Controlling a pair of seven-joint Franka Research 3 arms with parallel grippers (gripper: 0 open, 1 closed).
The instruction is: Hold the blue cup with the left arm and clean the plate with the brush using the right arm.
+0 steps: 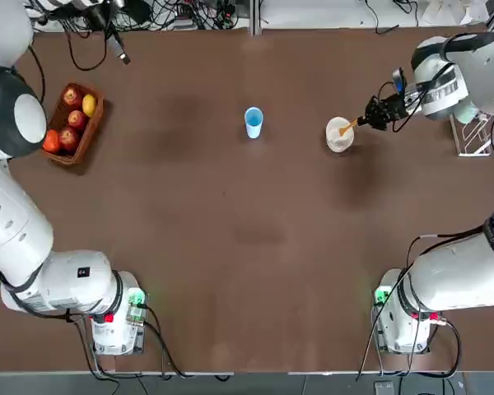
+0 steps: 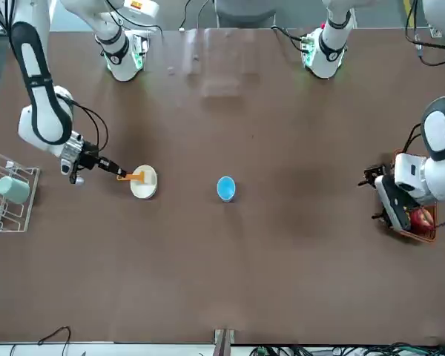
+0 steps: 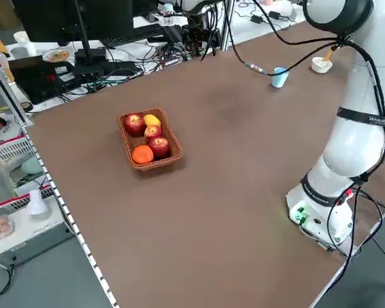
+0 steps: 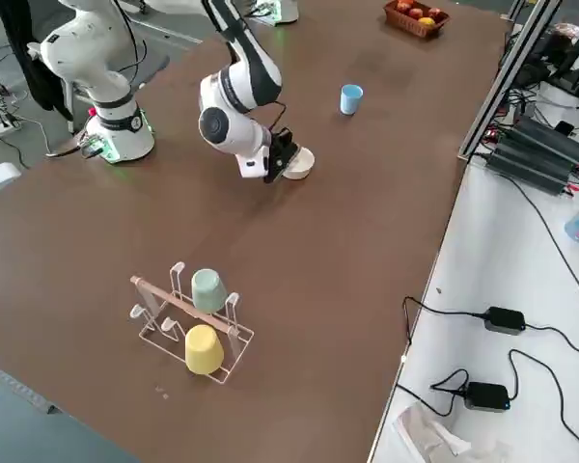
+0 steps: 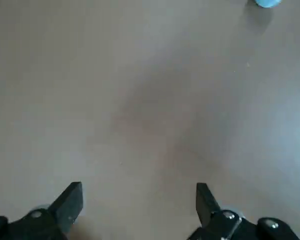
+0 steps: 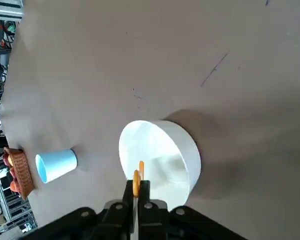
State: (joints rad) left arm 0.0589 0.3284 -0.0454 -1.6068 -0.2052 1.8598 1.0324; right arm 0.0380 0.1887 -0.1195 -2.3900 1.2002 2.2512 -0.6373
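Right fingers (image 6: 137,188), closed on the brush (image 6: 136,183), aim it into the plate (image 6: 162,159) for scrubbing; left fingers (image 5: 140,202), beyond the blue cup (image 1: 253,122), stand open.

Brown table bearing cup, dish, fruit basket, wire rack.Brown table (image 1: 222,263) bears blue cup (image 1: 253,122), plate (image 1: 338,140), fruit basket (image 1: 90,132), wire rack (image 4: 164,340).

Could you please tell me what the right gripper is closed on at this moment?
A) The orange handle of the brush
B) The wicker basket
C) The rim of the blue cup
A: the right gripper has its fingers together on the orange handle of the brush, at the plate.
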